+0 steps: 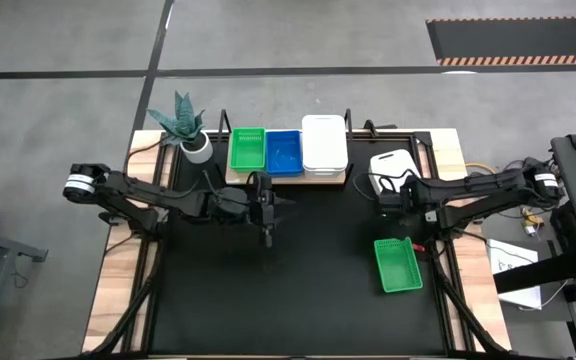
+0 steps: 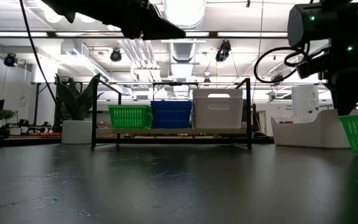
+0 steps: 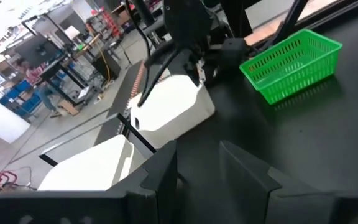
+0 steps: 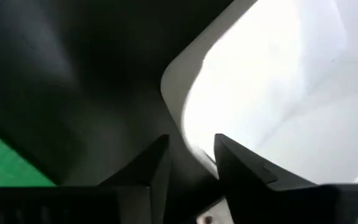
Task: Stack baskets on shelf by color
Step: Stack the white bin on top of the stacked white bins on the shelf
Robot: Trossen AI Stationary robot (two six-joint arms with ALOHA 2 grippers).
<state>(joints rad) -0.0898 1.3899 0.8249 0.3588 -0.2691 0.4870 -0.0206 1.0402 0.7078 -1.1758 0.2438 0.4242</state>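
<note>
Your left gripper [image 1: 266,236] hangs over the black tabletop [image 1: 298,300], just in front of the shelf [image 1: 286,178]. Its jaws are a little way apart and hold nothing. Your right gripper [image 1: 381,207] is down beside a white basket [image 1: 392,166] near the shelf's right end. Its jaws sit close together with a small gap, right at that basket's rounded rim, and you can't tell if they touch it. On the shelf, a green basket [image 1: 247,150], a blue basket [image 1: 283,151] and white baskets [image 1: 324,143] stand side by side. Another green basket [image 1: 398,265] lies alone on the tabletop, near your right arm.
</note>
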